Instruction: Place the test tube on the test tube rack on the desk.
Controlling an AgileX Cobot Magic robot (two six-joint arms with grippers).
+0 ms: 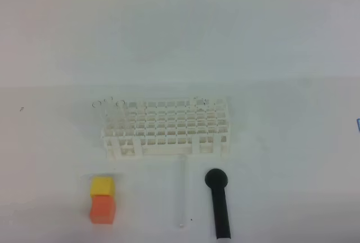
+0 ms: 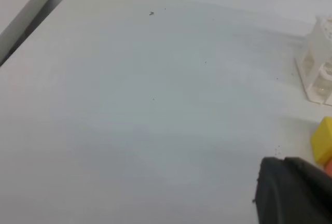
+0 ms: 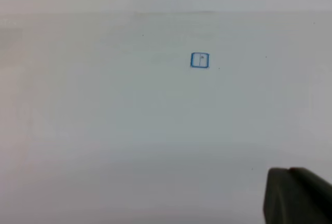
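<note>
A clear test tube [image 1: 181, 193] lies flat on the white desk [image 1: 281, 170], in front of the white test tube rack [image 1: 166, 127], and nothing grips it. Faint rims of other clear tubes [image 1: 107, 103] stand at the rack's back left corner. Neither arm shows in the exterior high view. In the left wrist view a dark part of my left gripper [image 2: 291, 192] sits at the bottom right corner, with the rack's end [image 2: 319, 63] far right. In the right wrist view only a dark corner of my right gripper [image 3: 296, 195] and a small blue-edged square show over the desk. Both are shut and hold nothing.
A yellow block [image 1: 102, 186] rests against an orange block [image 1: 103, 208] at front left. A thick black rod with a round head [image 1: 219, 202] lies right of the tube. A small blue-edged square [image 3: 199, 60] is stuck on the desk at the right.
</note>
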